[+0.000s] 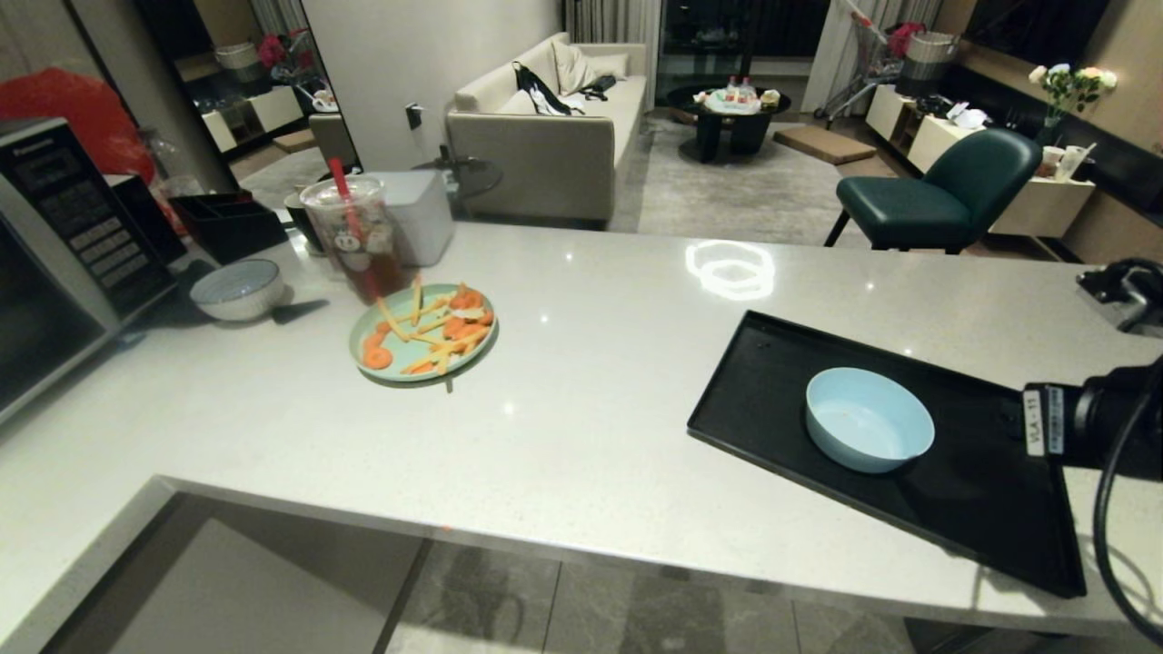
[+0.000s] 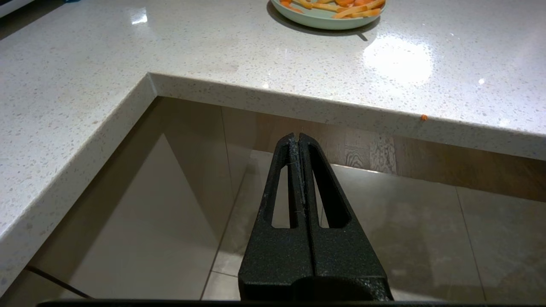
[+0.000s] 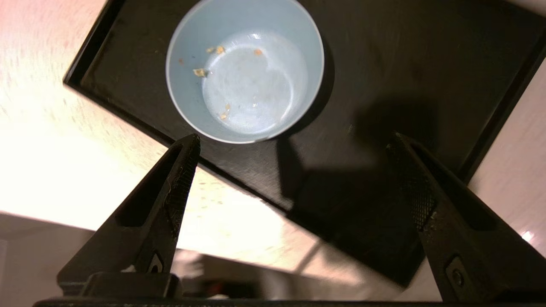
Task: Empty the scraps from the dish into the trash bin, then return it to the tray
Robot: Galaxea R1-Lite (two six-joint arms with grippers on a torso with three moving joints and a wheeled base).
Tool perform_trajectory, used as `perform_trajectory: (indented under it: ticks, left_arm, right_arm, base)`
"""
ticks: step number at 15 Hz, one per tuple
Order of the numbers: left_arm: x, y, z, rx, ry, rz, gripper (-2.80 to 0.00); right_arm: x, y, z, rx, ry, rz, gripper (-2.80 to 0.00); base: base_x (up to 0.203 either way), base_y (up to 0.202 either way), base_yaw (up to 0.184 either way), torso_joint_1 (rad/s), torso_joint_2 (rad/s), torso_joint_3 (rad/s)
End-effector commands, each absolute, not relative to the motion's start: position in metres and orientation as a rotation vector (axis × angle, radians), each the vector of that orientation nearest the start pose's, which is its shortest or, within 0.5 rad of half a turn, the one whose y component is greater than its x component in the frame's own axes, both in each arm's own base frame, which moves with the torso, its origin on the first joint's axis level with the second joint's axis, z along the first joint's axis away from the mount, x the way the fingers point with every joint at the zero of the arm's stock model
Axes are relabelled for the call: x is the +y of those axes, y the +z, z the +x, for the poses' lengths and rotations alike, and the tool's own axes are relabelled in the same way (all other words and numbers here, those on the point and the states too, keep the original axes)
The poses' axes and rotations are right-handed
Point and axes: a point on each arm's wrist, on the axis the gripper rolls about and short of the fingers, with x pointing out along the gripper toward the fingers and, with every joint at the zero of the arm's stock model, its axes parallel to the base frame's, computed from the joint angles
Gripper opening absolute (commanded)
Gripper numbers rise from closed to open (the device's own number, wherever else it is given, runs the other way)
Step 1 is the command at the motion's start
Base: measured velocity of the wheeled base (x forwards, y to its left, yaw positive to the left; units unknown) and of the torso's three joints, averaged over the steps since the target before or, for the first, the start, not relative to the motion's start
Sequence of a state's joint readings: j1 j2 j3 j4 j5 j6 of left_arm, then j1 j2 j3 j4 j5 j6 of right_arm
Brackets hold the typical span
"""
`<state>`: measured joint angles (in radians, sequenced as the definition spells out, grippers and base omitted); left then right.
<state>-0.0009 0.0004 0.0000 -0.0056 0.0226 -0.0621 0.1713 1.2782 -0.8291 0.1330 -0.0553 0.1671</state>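
Right gripper (image 3: 294, 140), nearest item in the right wrist view: two dark tapered fingers spread wide, nothing between them, poised above the tray's near portion and clear of the dish. Dish (image 1: 869, 419): small round light-blue bowl, upright, resting inside the tray (image 1: 745, 400) toward its middle; holds only a few tiny crumbs (image 3: 199, 72) stuck to the floor and inner wall, no pile of scraps. Tray: flat black rectangle with low rim, lying askew on the pale speckled countertop (image 1: 591, 363) at the robot's right, one edge near the counter's front. Left gripper (image 2: 298, 140): fingers pressed together, empty, parked above counter height, just past the edge, over the tiled floor. Judgement: with the bowl emptied and seated on the tray, the step in hand appears to be the release and pull-away; best done by lifting straight clear with the fingers kept wide, so neither tip clips the rim and drags the bowl off its spot. Other holdings: mint-green plate (image 1: 382, 338) of orange slices and pale sticks, well apart to the left; grey-white bowl (image 1: 238, 289); plastic cup (image 1: 356, 238) with red straw; microwave (image 1: 54, 245) at the far left. Not determinable: the trash bin, which appears only in part, blurred, at the bottom of the right wrist view; the right arm, cut off at the head view's edge so only its dark wrist section shows; the tray's far right corner, hidden behind that wrist.
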Motion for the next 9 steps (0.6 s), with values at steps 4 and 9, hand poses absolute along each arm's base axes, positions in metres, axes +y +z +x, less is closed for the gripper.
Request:
perform_trajectory:
  ticks: [4,9]
  left_arm:
    - [0.0005,0.0761,-0.0227,-0.005,0.022,-0.063,-2.80]
    - [0.0005,0.0761,-0.0227,-0.005,0.023,-0.063,-2.80]
  right_arm:
    - [0.0268,0.2285,0.1563,0.364,0.178,-0.131,0.00]
    - [0.0281,0.2273,0.1567,0.358,0.222,-0.070,-2.80]
  base:
    - [0.000,0.000,0.000,0.000,0.00,0.000]
    - [0.000,0.000,0.000,0.000,0.00,0.000]
